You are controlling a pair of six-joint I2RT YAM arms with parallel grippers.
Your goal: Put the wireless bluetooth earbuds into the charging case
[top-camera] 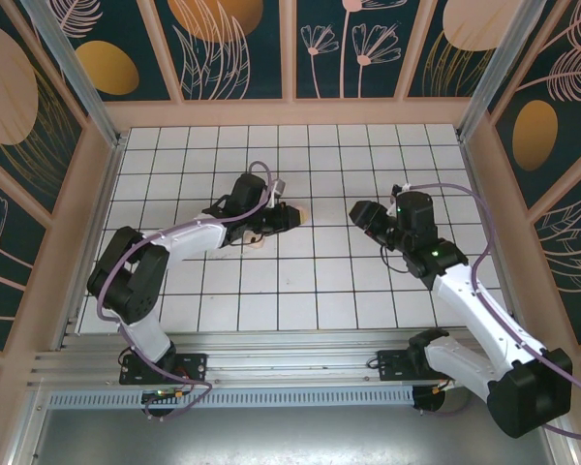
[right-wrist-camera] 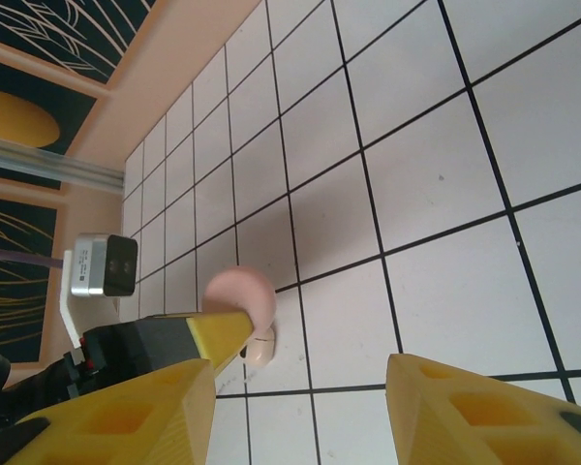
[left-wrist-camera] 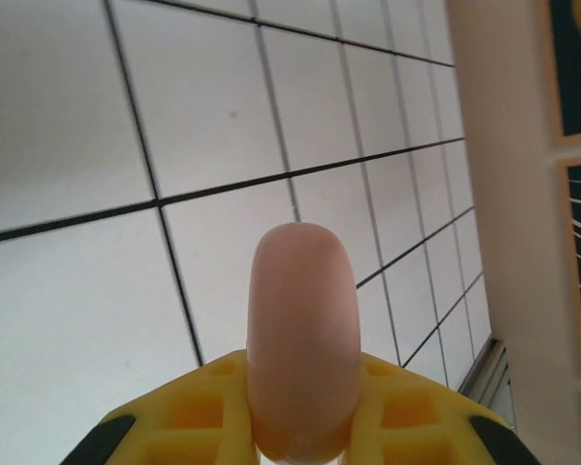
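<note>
Charging case [left-wrist-camera: 300, 329], pale pink, smooth and rounded, sits at the lower centre of the left wrist view. The left gripper [top-camera: 289, 216] is clamped on it between yellow fingers [left-wrist-camera: 198, 417]. Behind it spreads the white tiled floor [left-wrist-camera: 68, 320] with dark seams, and a peach wall [left-wrist-camera: 504, 194] stands at the right edge. Nothing stands in front of the case. Its long axis runs up the frame, rounded end uppermost. In the right wrist view a small pale piece [right-wrist-camera: 259, 347], too small to identify, lies just below the case. The right gripper [right-wrist-camera: 300, 407] stands with jaws apart, empty, right of centre from above.
</note>
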